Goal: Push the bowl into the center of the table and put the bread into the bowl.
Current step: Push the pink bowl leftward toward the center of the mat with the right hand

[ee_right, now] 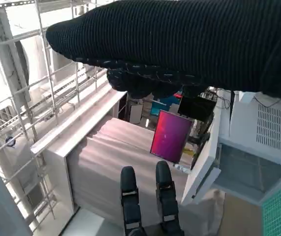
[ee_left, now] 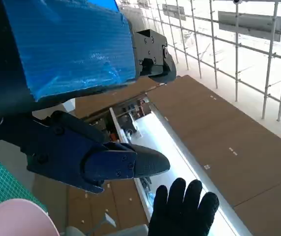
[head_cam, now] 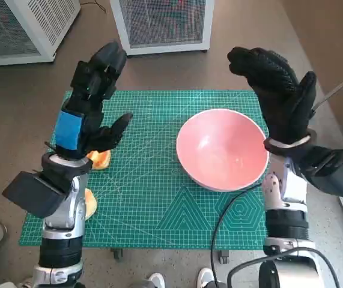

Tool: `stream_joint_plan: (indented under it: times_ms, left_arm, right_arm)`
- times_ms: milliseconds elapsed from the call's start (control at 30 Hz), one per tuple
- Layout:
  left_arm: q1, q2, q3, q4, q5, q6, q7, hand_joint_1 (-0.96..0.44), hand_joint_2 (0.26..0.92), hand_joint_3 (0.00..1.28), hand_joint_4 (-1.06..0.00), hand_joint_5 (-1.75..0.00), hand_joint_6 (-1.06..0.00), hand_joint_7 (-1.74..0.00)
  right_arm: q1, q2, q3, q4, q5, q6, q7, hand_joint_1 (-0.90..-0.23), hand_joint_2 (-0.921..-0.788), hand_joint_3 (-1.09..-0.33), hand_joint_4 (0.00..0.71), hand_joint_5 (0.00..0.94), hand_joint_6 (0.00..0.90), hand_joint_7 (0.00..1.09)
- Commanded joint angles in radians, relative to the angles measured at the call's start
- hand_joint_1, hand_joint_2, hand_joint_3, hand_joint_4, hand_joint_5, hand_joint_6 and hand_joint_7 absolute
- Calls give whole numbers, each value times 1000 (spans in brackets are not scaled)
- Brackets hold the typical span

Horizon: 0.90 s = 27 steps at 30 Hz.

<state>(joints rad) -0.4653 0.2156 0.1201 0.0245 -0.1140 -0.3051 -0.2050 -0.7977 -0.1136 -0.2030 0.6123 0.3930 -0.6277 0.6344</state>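
1. Green cutting mat point(head_cam: 153, 198), printed with a grid, covers the counter top edge to edge.
2. Pink bowl point(head_cam: 222, 149), round and upright, nothing in it; it stands on the mat in the right half of the counter, nearer the right edge than the middle. A slice of its rim point(ee_left: 12, 216) also shows in the left wrist view.
3. Right hand point(head_cam: 279, 96), black knitted glove, raised above the counter's far right corner, palm side toward the bowl, fingers spread and holding nothing; it does not touch the bowl. Its fingertips point(ee_left: 184, 209) also appear in the left wrist view.
4. Left hand point(head_cam: 90, 105), black with blue tape over its back, raised above the counter's far left part, fingers apart and released, nothing in it. Two of its fingers point(ee_right: 145, 199) show in the right wrist view.
5. Bread point(head_cam: 98, 159), an orange-brown piece lying on the mat near the left edge, partly hidden behind the left forearm; well apart from the bowl.
6. Second orange-brown piece point(head_cam: 91, 204), close to the left edge and nearer the front, mostly hidden by the same forearm; what it is cannot be told.
7. Black cable point(head_cam: 225, 216), running from the front edge across the mat toward the bowl's near side.
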Motion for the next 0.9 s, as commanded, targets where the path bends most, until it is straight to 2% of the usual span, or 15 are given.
stream_joint_plan:
  times_ms: [33,267,433,633,900]
  left_arm:
    - [5,1,-3,-1,8,-10,2,-708,921,379,-255,0,-39,-505]
    - [11,2,-3,-7,4,-7,-1,-709,921,380,-255,0,-39,-504]
    - [17,3,0,-10,-2,-7,-3,-709,921,379,-255,0,-39,-504]
    - [16,2,5,1,-20,-14,-12,-702,921,378,-255,0,-39,-504]
    - [15,3,8,10,-26,-14,-19,-686,921,372,-254,0,-39,-503]
  right_arm:
    - [-2,-29,-31,63,20,-5,23,-549,-921,-624,252,6,334,23]
    - [-43,-77,-90,222,15,-53,27,-555,-921,-608,252,5,333,23]
    - [-72,-115,-124,349,-6,-72,-7,-564,-921,-597,257,6,339,25]
    - [-88,-158,-144,459,-36,-82,-61,-572,-921,-593,251,3,334,21]
    - [-95,-192,-151,575,-85,-74,-150,-573,-921,-593,237,0,320,13]
